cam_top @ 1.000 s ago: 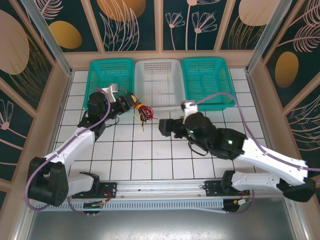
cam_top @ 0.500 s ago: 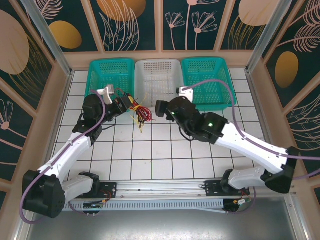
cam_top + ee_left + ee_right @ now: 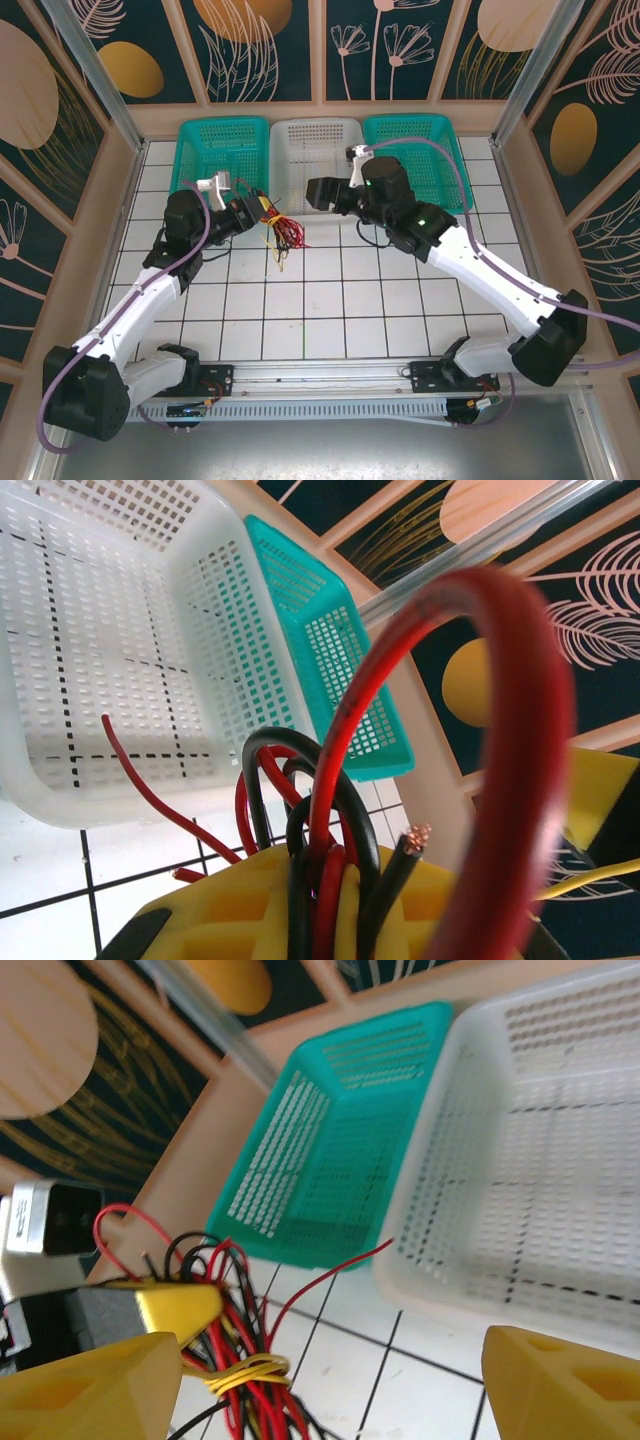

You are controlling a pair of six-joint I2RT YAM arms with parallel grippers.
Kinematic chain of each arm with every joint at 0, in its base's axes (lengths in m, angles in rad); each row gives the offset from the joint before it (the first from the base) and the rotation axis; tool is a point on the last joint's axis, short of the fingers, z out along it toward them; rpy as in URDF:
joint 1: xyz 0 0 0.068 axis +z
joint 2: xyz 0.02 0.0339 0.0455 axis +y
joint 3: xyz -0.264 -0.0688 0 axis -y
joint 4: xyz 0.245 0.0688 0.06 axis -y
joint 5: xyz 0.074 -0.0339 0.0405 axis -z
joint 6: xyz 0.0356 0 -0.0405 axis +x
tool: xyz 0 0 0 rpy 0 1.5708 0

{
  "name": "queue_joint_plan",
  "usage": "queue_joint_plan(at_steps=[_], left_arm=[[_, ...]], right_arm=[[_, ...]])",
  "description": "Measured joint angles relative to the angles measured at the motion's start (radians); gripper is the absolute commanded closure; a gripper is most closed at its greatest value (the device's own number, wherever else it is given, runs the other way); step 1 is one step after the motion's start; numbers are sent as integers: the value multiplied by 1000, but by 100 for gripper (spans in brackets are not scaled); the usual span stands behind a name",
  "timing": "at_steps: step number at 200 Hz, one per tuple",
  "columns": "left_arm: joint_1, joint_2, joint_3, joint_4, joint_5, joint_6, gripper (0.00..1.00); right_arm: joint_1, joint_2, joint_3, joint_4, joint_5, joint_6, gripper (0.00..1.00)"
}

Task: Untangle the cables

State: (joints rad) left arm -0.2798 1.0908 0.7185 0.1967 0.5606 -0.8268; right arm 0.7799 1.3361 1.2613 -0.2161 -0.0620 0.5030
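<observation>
The cables (image 3: 283, 231) form a tangled bundle of red, black and pale yellow wire hanging just in front of the baskets. My left gripper (image 3: 258, 208) is shut on the bundle's upper end. In the left wrist view red and black strands (image 3: 318, 810) are pinched between its yellow fingers (image 3: 230, 905), and a thick red loop (image 3: 525, 730) arches close to the lens. My right gripper (image 3: 312, 193) stands open just right of the bundle. In the right wrist view the cables (image 3: 235, 1385) lie beside its left finger (image 3: 90, 1395), with nothing between the jaws (image 3: 330, 1385).
Three baskets stand in a row at the back: a teal one (image 3: 222, 150), a white one (image 3: 318, 155) and another teal one (image 3: 440, 125). The right arm reaches across the white and right-hand baskets. White tiled table lies open toward the near edge.
The right arm has swung away from the table's middle toward the white basket and closer to the bundle. The left gripper has kept its hold and barely shifted.
</observation>
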Motion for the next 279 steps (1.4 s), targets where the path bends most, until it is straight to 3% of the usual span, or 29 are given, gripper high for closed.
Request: queue_joint_plan(at_steps=[35, 92, 168, 198, 279], left_arm=[[0, 0, 0, -1, 10, 14, 100], [0, 0, 0, -25, 36, 47, 100], [0, 0, 0, -26, 69, 72, 100], [0, 0, 0, -25, 84, 76, 100], [0, 10, -10, 51, 170, 56, 100]], right_arm=[[24, 49, 18, 0, -105, -29, 22], [49, 75, 52, -14, -119, -53, 25], [69, 105, 63, -58, -122, -63, 73], [71, 120, 64, -77, -121, -72, 100], [26, 116, 80, -96, -150, -78, 100]])
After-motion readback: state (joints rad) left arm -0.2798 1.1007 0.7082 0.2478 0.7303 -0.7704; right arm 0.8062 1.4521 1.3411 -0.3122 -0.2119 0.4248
